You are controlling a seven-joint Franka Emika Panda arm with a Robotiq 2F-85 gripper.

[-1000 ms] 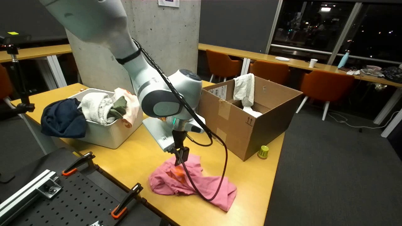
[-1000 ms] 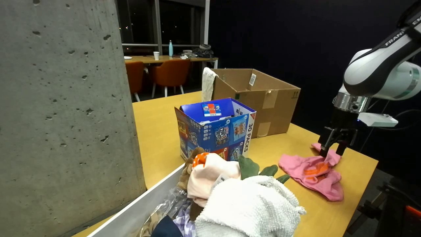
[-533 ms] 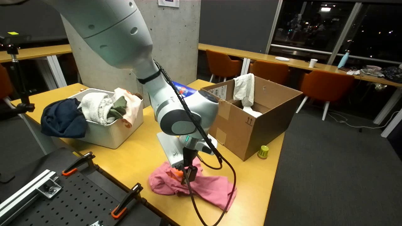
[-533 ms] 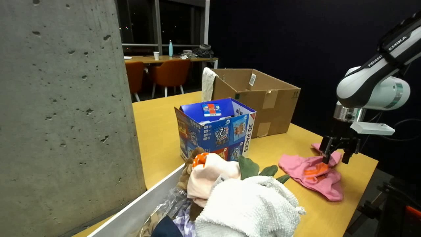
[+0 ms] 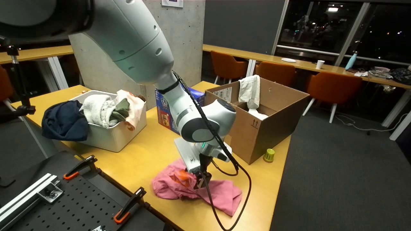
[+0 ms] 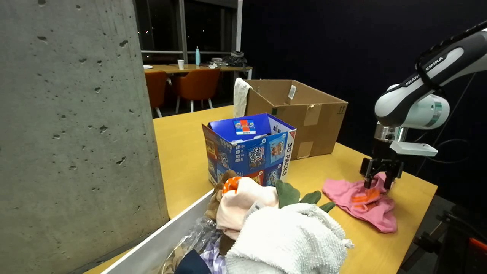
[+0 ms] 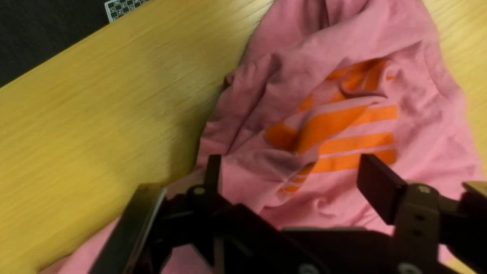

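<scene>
A crumpled pink cloth point(image 5: 224, 196) with an orange print lies on the yellow table; it also shows in an exterior view point(image 6: 340, 189) and in the wrist view point(image 7: 266, 95). My gripper point(image 7: 291, 161) is open, with its two dark fingers wide apart over the cloth. In the wrist view, pink fabric and part of the orange print show between the fingertips, and nothing is held. In both exterior views the gripper point(image 5: 199, 185) point(image 6: 377, 186) points down, low over the cloth. I cannot tell whether the fingertips touch it.
A white bin point(image 5: 106, 138) full of clothes stands on the table, with a navy cloth point(image 5: 64, 122) over its side. A cardboard box point(image 5: 273, 134), a blue snack box point(image 6: 243, 156) and a small green cup point(image 5: 269, 155) stand nearby. Clamps point(image 5: 130, 207) sit along the table edge.
The gripper has come down lower over the cloth and shifted sideways, towards the right in an exterior view. It has stayed open. The cloth has not visibly moved.
</scene>
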